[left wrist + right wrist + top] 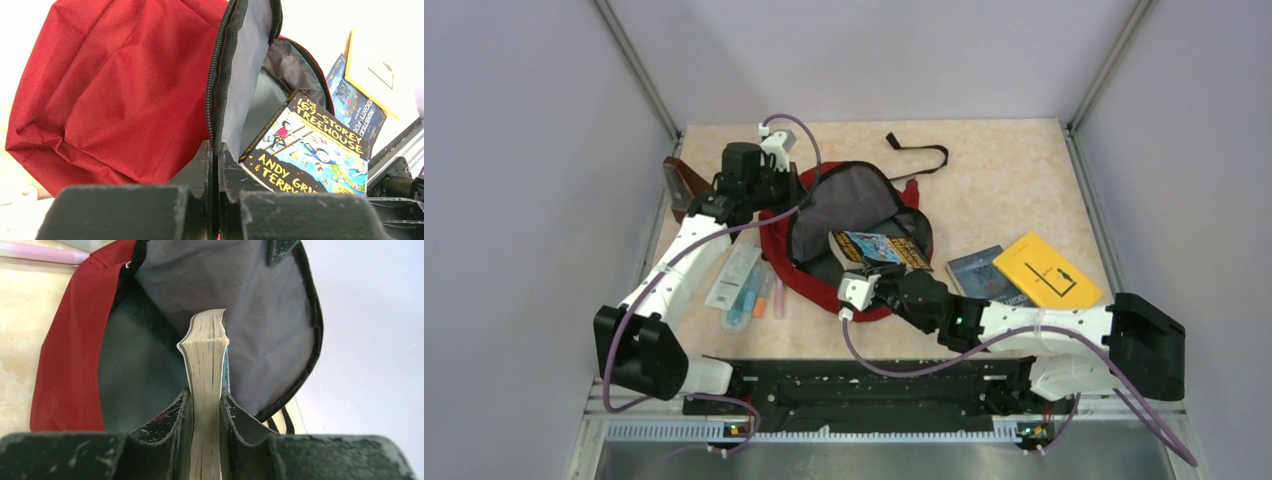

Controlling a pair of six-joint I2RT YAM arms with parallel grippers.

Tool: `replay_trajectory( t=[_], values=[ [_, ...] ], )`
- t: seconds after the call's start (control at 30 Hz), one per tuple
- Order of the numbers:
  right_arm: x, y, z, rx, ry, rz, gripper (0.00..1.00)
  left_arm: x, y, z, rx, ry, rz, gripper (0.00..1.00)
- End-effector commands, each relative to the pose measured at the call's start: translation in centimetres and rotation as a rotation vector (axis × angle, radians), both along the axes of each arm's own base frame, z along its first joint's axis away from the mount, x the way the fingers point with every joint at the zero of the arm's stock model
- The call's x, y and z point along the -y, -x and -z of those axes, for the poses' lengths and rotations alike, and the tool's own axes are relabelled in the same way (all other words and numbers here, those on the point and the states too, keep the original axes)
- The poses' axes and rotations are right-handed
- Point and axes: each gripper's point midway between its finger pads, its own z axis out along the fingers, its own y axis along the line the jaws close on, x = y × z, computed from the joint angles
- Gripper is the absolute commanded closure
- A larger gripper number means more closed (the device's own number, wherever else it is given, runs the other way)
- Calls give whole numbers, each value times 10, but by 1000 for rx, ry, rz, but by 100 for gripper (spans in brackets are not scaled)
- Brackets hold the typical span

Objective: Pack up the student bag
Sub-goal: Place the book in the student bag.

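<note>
Right gripper [205, 401], clamped across a paperback book [879, 248], aims it lengthwise into the student bag [844, 205], open-mouthed directly ahead at mid-table [984, 170]; left gripper [216, 150], pinched shut, holds its zipper edge.

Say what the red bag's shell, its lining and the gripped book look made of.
Shell of the student bag: matte woven fabric, fine weave and soft creases; probably nylon or polyester. Its lining: thinner grey fabric, faint sheen. The book: paper pages, yellowish stacked edge; printed cover looks like coated card.
</note>
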Motion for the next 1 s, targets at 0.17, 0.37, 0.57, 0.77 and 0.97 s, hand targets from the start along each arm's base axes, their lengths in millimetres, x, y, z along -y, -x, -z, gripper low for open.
replay_trajectory(
  t=[0.17, 0.37, 0.57, 0.77, 0.97],
  values=[
    [-21, 9, 6, -61, 45, -85, 100, 5, 0, -38, 126, 50, 43, 100],
    [-39, -1, 15, -49, 103, -77, 100, 16, 10, -46, 131, 93, 116, 100],
    [-58, -21, 2, 85, 149, -60, 100, 20, 13, -45, 110, 115, 136, 100],
    [-73, -44, 4, 234, 277, -30, 100, 24, 15, -45, 86, 131, 153, 100],
    [-77, -63, 19, 290, 380, -26, 100, 25, 18, -46, 86, 138, 165, 100]
  ],
)
